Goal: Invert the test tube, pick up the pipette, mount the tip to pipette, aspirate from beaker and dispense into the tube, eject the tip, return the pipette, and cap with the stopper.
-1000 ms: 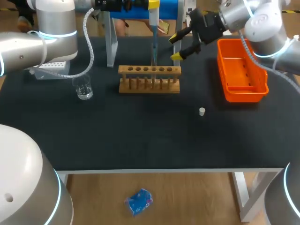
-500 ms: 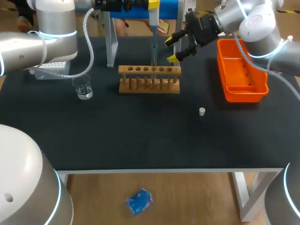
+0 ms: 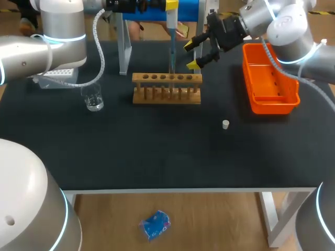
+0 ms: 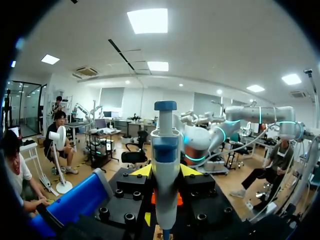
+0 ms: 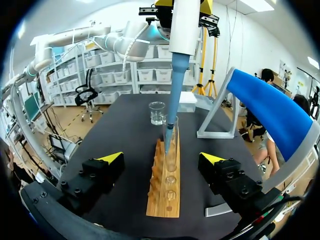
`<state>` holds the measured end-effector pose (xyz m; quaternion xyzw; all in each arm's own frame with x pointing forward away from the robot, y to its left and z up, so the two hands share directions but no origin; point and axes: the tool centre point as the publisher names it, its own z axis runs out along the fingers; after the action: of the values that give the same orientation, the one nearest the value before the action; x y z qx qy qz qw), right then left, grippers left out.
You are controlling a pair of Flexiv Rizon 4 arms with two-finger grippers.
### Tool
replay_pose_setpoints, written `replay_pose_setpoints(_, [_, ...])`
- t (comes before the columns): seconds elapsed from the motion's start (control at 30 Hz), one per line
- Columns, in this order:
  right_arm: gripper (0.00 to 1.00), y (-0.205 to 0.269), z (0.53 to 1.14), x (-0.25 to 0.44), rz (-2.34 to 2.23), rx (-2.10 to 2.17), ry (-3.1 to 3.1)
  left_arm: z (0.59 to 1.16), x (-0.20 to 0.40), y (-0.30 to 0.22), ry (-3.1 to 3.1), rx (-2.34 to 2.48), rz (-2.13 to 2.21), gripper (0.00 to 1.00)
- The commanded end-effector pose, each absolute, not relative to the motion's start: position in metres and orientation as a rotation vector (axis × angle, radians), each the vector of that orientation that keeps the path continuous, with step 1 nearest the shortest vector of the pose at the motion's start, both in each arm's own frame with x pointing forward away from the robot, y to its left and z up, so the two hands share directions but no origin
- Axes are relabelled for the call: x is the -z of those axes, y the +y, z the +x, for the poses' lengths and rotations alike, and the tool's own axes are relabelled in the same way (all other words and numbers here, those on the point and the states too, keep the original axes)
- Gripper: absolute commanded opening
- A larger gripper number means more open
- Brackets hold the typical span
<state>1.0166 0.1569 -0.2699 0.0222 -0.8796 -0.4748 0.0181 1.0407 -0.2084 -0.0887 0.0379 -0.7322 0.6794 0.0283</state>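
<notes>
Left end effector [image 4: 166,171] squeezes the pipette [image 4: 165,150] from both sides and holds it straight up and down.

From the right wrist, the open right end effector [image 5: 162,159] faces along the wooden rack [image 5: 164,197]. The test tube [image 5: 172,160] stands ahead of it, with the pipette's blue tip [image 5: 171,100] poking down inside.

From the head view, rack and tube sit near the tabletop's [image 3: 157,151] back edge, with the right end effector just beside the rack's right end.
</notes>
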Motion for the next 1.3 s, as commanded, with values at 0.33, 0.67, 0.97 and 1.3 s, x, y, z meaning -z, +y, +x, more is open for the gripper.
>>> replay_pose_setpoints(0.33, [1.0,0.157,1.018,0.27,0.071,1.472,-2.732,1.041,0.079,-0.208,-2.286,-2.103,0.071,0.0])
replay_pose_setpoints(0.67, [1.0,0.157,1.018,0.27,0.071,1.472,-2.732,1.039,0.072,-0.208,-2.312,-2.096,0.039,0.0])
replay_pose_setpoints(0.97, [1.0,0.157,1.018,0.27,0.071,1.472,-2.732,1.041,0.068,-0.208,-2.335,-2.1,0.019,0.0])
replay_pose_setpoints(1.3, [1.0,0.157,1.018,0.27,0.071,1.472,-2.732,1.039,0.061,-0.208,-2.348,-2.093,0.007,0.0])
